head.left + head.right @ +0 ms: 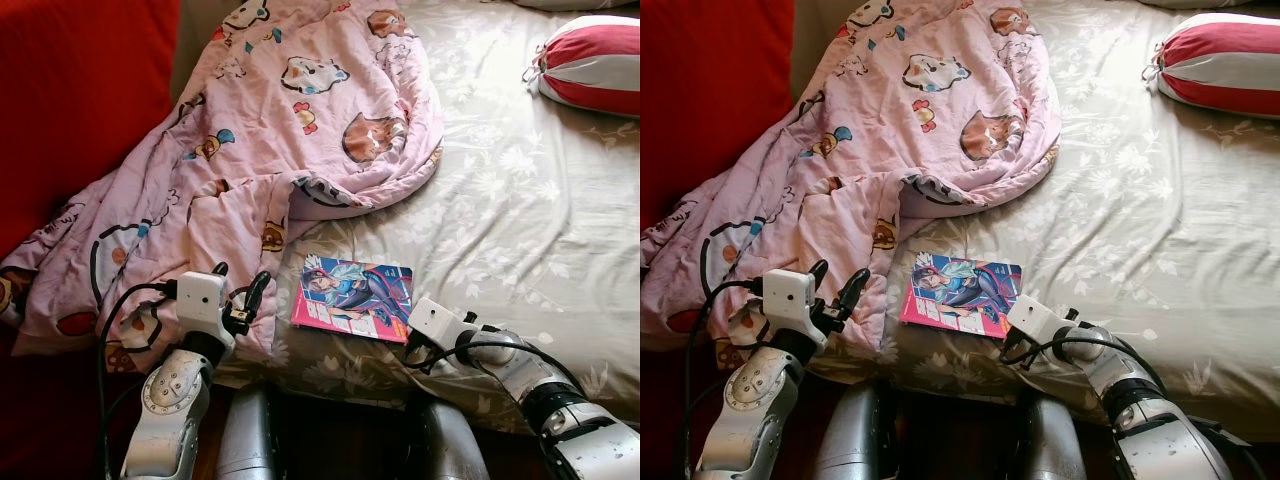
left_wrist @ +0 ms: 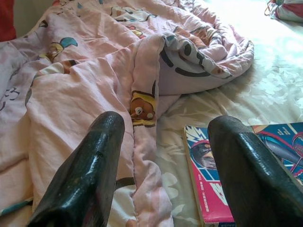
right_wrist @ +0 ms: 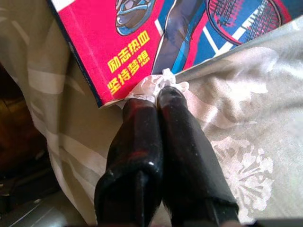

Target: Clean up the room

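Step in hand, by my reading: picking the white scrap off the bed [image 1: 520, 210]. The comic book lies flat near the bed's front edge, just beside the crumpled pink cartoon-print blanket [image 1: 250, 130].

Right tool [image 3: 161, 92]: fingers pressed together, tips at the book's lower corner, pinching a white scrap there — torn paper or tissue, cannot tell.

Left tool [image 2: 165, 156]: fingers spread, hovering over the blanket fold beside the book.

Next move likely calls for lifting the scrap away from the book.

Surface: beige floral sheet. Red-and-white striped cushion [image 1: 590, 65] at far right. Red sofa [image 1: 70, 100] at left.
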Available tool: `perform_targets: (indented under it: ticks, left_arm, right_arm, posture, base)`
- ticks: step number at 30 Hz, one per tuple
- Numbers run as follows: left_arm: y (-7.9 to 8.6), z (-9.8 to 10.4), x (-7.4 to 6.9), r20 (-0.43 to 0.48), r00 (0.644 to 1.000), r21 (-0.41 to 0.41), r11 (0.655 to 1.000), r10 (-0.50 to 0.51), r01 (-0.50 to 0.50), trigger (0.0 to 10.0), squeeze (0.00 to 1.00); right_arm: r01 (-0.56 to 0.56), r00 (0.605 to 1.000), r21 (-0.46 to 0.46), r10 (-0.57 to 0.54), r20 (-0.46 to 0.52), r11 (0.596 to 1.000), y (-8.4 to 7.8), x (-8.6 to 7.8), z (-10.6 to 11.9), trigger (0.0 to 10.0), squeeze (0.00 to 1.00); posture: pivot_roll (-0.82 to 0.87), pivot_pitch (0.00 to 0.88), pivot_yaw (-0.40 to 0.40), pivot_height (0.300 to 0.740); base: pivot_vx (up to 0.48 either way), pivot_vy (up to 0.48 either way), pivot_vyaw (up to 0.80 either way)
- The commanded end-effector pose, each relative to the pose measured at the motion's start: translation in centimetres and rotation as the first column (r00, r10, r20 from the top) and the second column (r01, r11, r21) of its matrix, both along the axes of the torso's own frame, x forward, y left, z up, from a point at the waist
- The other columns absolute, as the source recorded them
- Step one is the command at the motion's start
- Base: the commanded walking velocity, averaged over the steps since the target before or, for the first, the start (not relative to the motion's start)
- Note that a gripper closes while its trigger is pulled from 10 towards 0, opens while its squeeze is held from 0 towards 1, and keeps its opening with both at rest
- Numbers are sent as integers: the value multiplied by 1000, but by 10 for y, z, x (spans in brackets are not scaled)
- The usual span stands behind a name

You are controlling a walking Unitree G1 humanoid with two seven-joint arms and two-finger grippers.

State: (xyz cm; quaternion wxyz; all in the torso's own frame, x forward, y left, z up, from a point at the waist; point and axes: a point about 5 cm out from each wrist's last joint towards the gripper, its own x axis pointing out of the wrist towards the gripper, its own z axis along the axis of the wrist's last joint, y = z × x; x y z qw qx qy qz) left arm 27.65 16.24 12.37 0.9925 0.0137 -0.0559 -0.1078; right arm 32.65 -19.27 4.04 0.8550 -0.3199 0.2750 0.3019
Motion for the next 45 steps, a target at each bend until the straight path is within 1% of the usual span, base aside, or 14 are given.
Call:
perform_targets:
  ticks: [1,7,12,15,16,20,21,24,26,28,29,30,34,45]
  left_arm:
    - [3,-7,0,-34,999,25,1000,2,-1,10000,0]
    - [4,-12,2,-43,999,23,1000,10,-9,10000,0]
    - [8,-12,6,-36,999,9,1000,26,-26,10000,0]
    - [11,-14,7,-41,999,6,999,33,-33,10000,0]
    - [13,-17,10,-49,998,-3,999,43,-43,10000,0]
    - [15,-27,15,-84,996,-14,999,43,-45,10000,0]
    - [15,-41,17,-134,990,-3,999,44,-45,10000,0]
    - [15,-57,19,-195,980,12,999,42,-41,10000,0]
    - [15,-63,20,-222,974,10,999,38,-37,10000,0]
    - [18,-80,19,-294,954,14,999,51,-49,10000,0]
    - [18,-80,19,-294,954,14,999,51,-49,10000,0]
    - [19,-87,18,-325,944,31,998,60,-53,10000,0]
    - [22,-107,14,-419,904,17,996,84,-85,10000,0]
    - [19,-126,9,-509,853,20,992,117,-124,10000,0]
  right_arm:
    - [48,999,35,-48,-16,998,-4,-7,-8,0,0]
    - [199,978,195,-208,27,960,-26,-18,-10,0,0]
    - [272,926,506,-366,96,819,-46,-35,5,0,0]
    - [263,916,562,-386,110,784,-51,-46,10,0,0]
    - [245,902,640,-413,125,728,-54,-59,20,0,0]
    - [239,883,745,-459,100,623,-48,-68,27,314,0]
    - [300,843,790,-536,41,534,-45,-71,14,10000,0]
    - [417,797,778,-600,-65,470,-36,-75,-17,10000,0]
    - [445,794,728,-606,-51,521,-30,-76,-31,10000,0]
    - [582,674,705,-726,-138,406,-28,-77,-51,10000,0]
    - [582,674,705,-726,-138,406,-28,-77,-51,10000,0]
    - [629,605,708,-774,-185,321,-30,-77,-53,10000,0]
    - [700,513,671,-826,-235,244,-34,-76,-55,10000,0]
    - [759,472,609,-840,-269,231,-37,-71,-62,10000,0]
  posture:
    - [183,186,38,584]
    - [168,155,29,584]
    - [146,109,20,584]
    - [136,96,22,584]
    - [116,78,29,584]
    - [79,40,38,584]
    - [63,17,41,584]
    - [56,0,39,584]
    - [55,0,39,584]
    - [57,0,40,584]
    - [57,0,40,584]
    - [55,0,39,584]
    - [55,0,33,599]
    - [56,0,17,654]
  base:
    - [0,0,0]
    - [0,0,0]
    - [0,0,0]
    - [0,0,0]
    - [0,0,0]
    - [0,0,0]
    - [0,0,0]
    - [0,0,0]
    - [0,0,0]
    - [0,0,0]
    - [0,0,0]
    - [0,0,0]
    - [0,0,0]
    - [0,0,0]
